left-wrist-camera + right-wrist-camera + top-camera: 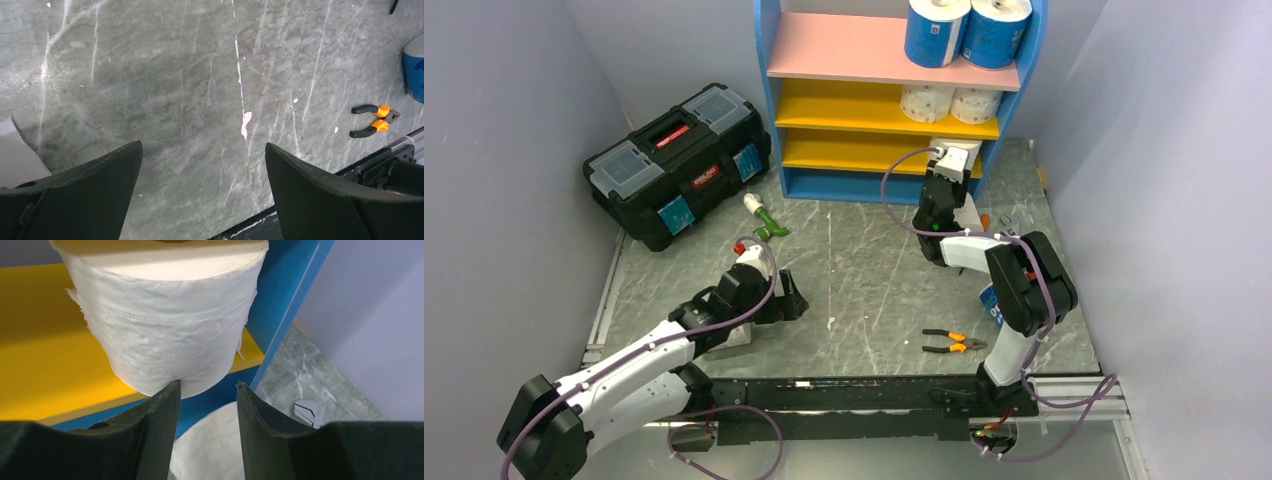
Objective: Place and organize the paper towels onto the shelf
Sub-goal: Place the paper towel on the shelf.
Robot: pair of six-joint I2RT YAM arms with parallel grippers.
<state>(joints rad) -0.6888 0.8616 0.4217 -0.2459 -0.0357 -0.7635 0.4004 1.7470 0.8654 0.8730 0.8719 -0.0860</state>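
right gripper, jaws narrow, sits at a white roll on the shelf; grasp unclear. left gripper released.

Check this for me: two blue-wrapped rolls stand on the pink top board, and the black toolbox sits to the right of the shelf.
One thing is wrong. The black toolbox sits to the left of the shelf, not the right, as the top external view shows. The two blue-wrapped rolls do stand on the pink top board.
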